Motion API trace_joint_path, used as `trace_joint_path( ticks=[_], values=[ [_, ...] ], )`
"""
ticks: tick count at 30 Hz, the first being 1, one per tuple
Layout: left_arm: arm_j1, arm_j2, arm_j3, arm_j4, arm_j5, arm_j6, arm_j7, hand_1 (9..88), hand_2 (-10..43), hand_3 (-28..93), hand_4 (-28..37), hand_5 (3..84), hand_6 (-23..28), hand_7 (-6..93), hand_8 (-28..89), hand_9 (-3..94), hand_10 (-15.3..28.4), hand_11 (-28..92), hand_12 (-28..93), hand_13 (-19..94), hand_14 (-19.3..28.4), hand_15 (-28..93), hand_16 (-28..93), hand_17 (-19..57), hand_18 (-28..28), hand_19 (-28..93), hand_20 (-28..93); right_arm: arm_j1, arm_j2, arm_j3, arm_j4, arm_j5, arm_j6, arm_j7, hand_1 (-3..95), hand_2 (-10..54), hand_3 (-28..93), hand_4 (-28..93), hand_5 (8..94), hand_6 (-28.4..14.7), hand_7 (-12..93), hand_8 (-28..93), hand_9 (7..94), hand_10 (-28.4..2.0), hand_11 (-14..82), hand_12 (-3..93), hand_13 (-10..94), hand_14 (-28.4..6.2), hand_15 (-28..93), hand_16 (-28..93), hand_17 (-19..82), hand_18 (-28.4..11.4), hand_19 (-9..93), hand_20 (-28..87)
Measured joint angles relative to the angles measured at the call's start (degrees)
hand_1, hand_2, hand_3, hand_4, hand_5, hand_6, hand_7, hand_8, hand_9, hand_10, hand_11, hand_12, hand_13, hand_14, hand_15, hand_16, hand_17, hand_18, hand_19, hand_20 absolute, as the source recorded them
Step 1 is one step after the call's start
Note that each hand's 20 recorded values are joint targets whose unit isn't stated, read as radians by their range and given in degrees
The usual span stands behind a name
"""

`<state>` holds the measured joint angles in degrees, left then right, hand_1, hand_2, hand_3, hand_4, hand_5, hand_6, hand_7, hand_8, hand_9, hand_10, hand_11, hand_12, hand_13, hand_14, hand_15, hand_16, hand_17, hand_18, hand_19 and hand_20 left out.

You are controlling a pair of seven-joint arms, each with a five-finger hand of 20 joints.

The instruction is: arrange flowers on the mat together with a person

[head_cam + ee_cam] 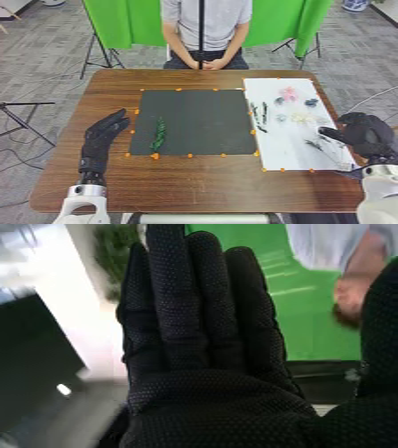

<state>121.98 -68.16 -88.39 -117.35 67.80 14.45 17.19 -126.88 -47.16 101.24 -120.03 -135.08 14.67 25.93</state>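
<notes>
Brown wood table (195, 182) w/ gray carpet (44, 62) round it, green cloth (124, 25) behind. Black mat (204, 122) has one green sprig (160, 134) lying near its L side; so prob. early stage, first piece down, rest to come. Other task pcs are on white sheet (282, 145), R of mat: pink flower (288, 93), dark-blue blooms (311, 102), pale blooms (302, 118), dark stems (264, 114), wispy sprig (330, 148). R hand (366, 131) is at sheet's outer edge, fingers straight & together, thumb apart, nothing held. L hand (107, 125) is beside mat's L side, fingers extended, holding nothing. Person's hands (213, 65) are joined at far table edge. Next move, I'd guess: R hand pinches 1 stem & carries it to mat near sprig. Poss. trouble: pcs lie close, so neighbors may drag; orange tabs (155, 156) on mat edge could snag; thin stems hard to grip w/ gloves
</notes>
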Motion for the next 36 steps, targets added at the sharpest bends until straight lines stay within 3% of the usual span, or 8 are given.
trace_joint_path(
  ticks=[4, 9, 16, 29, 31, 32, 33, 36],
  values=[
    [0.09, 0.04, 0.0, -0.08, 0.02, 0.0, -0.08, 27.8, -6.4, 70, -23.8, 49.3, 5.0, 10.6, -6, 48.2, 14.3, 18, 12, 41, 16.4, 12, -1, 15.0, 11.0, 5, 23, 0.23, 0.65, -0.89, 1.44, -8.5, -0.04, 0.39, 28.8, -9.5, 64, -28, 61.5, -2.7, 18, -8, 67.9, -14.5, 22.1, 22.2, 68, -11.3, 30, 25, 38, -14.5, 29, 43],
    [0.32, 0.09, -0.04, -0.26, 0.06, -0.03, -0.39, 27.7, -6.3, 70, -23.8, 49.3, 5.0, 10.6, -6, 48.2, 14.2, 18, 12, 41, 16.4, 12, -1, 14.9, 11.0, 5, 23, 1.04, 0.92, -2.09, 2.78, -9.58, -0.94, 2.75, 28.3, -9.5, 65, -28, 62.6, -2.5, 18, -8, 70.8, -14.0, 23.2, 22.7, 76, -8.7, 38, 25, 41, -16.7, 49, 43],
    [0.51, 0.09, -0.13, -0.39, 0.25, -0.59, -1.13, 27.6, -6.2, 70, -23.9, 49.2, 5.1, 10.5, -6, 48.2, 14.4, 18, 12, 41, 16.6, 12, -1, 14.6, 11.2, 6, 22, 1.28, 1.03, -2.87, 4.88, -7.26, -3.64, 6.19, 32.7, -9.5, 63, -28, 67.9, -1.5, 18, -8, 77.7, -11.3, 25.1, 22.9, 85, -5.1, 43, 27, 47, -16.3, 63, 40],
    [0.77, 0.03, -0.43, -0.61, 0.48, -1.47, -1.94, 27.6, -6.0, 69, -23.8, 49.2, 5.2, 10.2, -6, 48.3, 14.5, 18, 12, 41, 16.8, 12, -1, 14.5, 11.3, 6, 22, 3.6, 2.1, -7.63, 8.3, -7.51, -5.24, 9.5, 40.3, -9.5, 63, -28, 78.7, 1.6, 25, -5, 88.7, -9.3, 29.2, 24.7, 93, -1.2, 48, 29, 55, -15.3, 76, 32],
    [0.78, 0.03, -0.48, -0.63, 0.51, -1.61, -2.02, 27.5, -6.0, 69, -23.8, 49.2, 5.2, 10.2, -6, 48.3, 14.4, 18, 12, 41, 16.8, 12, -1, 14.4, 11.3, 6, 22, 4.32, 2.33, -8.93, 8.81, -7.73, -5.26, 10.14, 47.2, -9.5, 54, -28, 80.6, 1.7, 24, 7, 90.3, -8.9, 29.9, 25.0, 94, -0.7, 51, 27, 56, -14.8, 78, 29],
    [0.79, 0.03, -0.5, -0.63, 0.52, -1.69, -2.07, 27.5, -6.0, 70, -23.8, 49.2, 5.2, 10.2, -6, 48.3, 14.4, 18, 12, 41, 16.8, 12, -1, 14.4, 11.3, 6, 22, 4.74, 2.43, -9.64, 9.1, -7.86, -5.25, 10.47, 64.3, -9.5, 12, -4, 81.4, 1.7, 24, 11, 91.1, -8.7, 30.3, 25.0, 94, -0.4, 53, 25, 57, -14.8, 80, 25],
    [0.79, 0.03, -0.5, -0.63, 0.53, -1.76, -2.13, 27.5, -5.9, 70, -23.8, 49.2, 5.2, 10.2, -6, 48.3, 14.3, 18, 12, 41, 16.7, 12, -1, 14.4, 11.3, 6, 22, 5.19, 2.47, -10.31, 9.4, -7.95, -5.19, 10.76, 75.9, -9.5, -14, 11, 82.7, 1.7, 23, 14, 92.2, -8.7, 30.4, 25.0, 94, -0.1, 55, 24, 58, -14.5, 81, 23],
    [0.79, 0.03, -0.52, -0.64, 0.57, -2.04, -2.29, 27.4, -5.9, 69, -23.8, 49.1, 5.2, 10.2, -6, 48.3, 14.3, 18, 12, 41, 16.7, 12, -1, 14.3, 11.4, 6, 22, 6.47, 2.47, -11.24, 9.7, -8.08, -4.24, 11.32, 84.4, -9.5, -28, 23, 85.7, 1.9, 23, 16, 93.7, -8.4, 33.0, 24.3, 94, 0.4, 59, 21, 61, -14.0, 82, 24]
  ],
)
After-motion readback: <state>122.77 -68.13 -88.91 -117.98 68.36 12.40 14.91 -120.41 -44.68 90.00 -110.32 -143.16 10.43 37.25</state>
